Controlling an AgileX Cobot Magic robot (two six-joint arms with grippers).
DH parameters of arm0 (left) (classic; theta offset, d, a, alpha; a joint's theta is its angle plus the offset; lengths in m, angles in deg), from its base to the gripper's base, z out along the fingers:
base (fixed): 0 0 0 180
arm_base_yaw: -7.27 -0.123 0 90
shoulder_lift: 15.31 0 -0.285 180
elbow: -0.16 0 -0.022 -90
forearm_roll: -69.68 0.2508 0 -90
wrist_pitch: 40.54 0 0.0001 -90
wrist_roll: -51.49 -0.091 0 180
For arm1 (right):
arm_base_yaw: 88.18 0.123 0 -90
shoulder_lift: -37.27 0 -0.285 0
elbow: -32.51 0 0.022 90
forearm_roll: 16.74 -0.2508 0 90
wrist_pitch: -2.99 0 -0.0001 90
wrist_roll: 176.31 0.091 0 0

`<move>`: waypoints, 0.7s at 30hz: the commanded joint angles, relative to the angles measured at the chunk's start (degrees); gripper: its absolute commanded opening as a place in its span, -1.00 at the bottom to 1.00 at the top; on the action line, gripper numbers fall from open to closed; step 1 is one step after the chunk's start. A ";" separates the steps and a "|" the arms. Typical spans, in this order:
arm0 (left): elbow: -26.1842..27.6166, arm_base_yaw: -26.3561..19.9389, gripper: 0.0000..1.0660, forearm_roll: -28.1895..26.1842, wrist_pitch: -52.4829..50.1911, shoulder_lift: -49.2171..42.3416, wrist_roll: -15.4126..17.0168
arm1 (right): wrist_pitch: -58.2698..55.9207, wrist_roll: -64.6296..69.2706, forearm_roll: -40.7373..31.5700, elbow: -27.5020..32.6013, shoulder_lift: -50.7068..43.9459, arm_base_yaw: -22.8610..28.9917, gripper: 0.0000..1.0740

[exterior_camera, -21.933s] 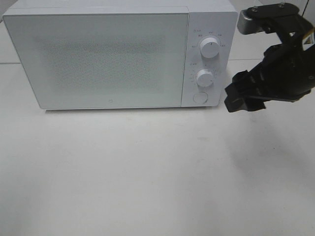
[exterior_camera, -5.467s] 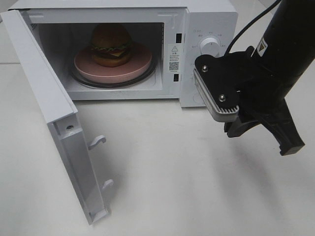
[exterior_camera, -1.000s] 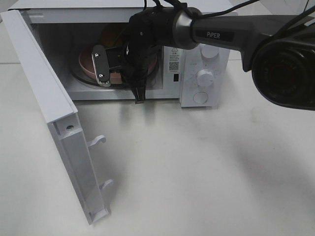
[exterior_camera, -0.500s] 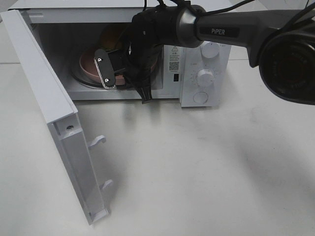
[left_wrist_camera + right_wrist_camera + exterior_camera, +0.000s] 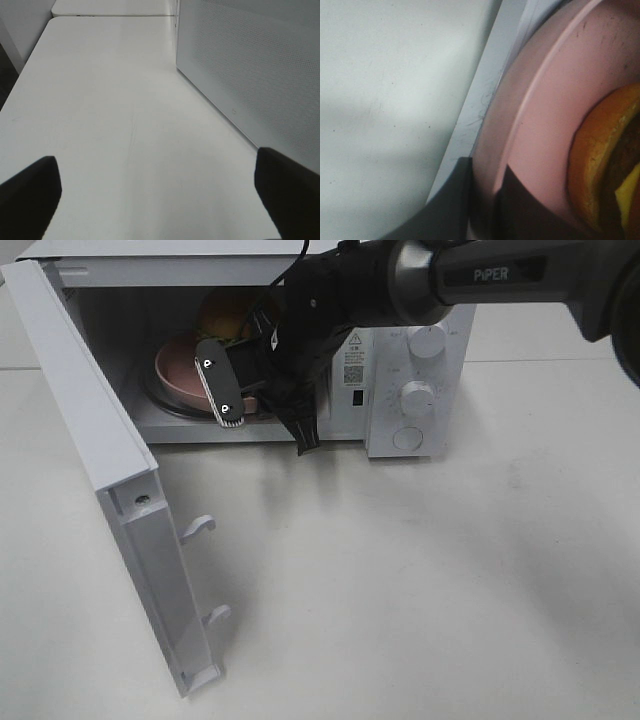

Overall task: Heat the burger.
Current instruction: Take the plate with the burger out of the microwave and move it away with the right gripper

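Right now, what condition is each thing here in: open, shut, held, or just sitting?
microwave door: swung wide open.
pink plate: inside the microwave, rim pinched by the right gripper.
burger: resting on the plate.
left gripper: open, empty, over the table.

My right arm (image 5: 480,280) is a glossy dark tube, white "PiPER" lettering on the side, thin black cables running along it. There's a black plate (image 5: 218,383) with two screws, mounted on my black right gripper (image 5: 482,192).
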State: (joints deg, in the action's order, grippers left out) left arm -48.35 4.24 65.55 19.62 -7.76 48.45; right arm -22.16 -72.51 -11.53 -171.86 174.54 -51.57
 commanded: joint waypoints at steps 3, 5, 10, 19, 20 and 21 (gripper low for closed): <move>-0.23 -0.06 0.87 0.00 -0.80 -1.26 0.11 | 7.73 -1.03 0.34 5.04 -5.10 0.11 -1.00; -0.23 -0.06 0.87 0.00 -0.80 -1.26 0.11 | 8.19 -1.15 0.34 6.99 -6.25 0.11 -1.00; -0.23 -0.06 0.87 0.00 -0.80 -1.26 0.11 | 10.43 -1.32 0.34 12.38 -8.94 0.11 -1.00; -0.23 -0.06 0.87 0.00 -0.80 -1.26 0.11 | 15.76 -2.12 0.34 19.88 -13.35 0.86 -1.00; -0.23 -0.06 0.87 0.00 -0.80 -1.26 0.11 | 15.93 -2.18 0.34 20.51 -13.87 0.97 -1.00; -0.23 -0.06 0.87 0.00 -0.80 -1.26 0.11 | 16.10 -2.18 0.34 21.77 -14.67 1.38 -1.00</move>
State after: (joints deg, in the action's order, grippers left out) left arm -48.35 4.24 65.55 19.62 -7.76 48.45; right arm -10.07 -74.29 -11.53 -151.23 162.57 -50.59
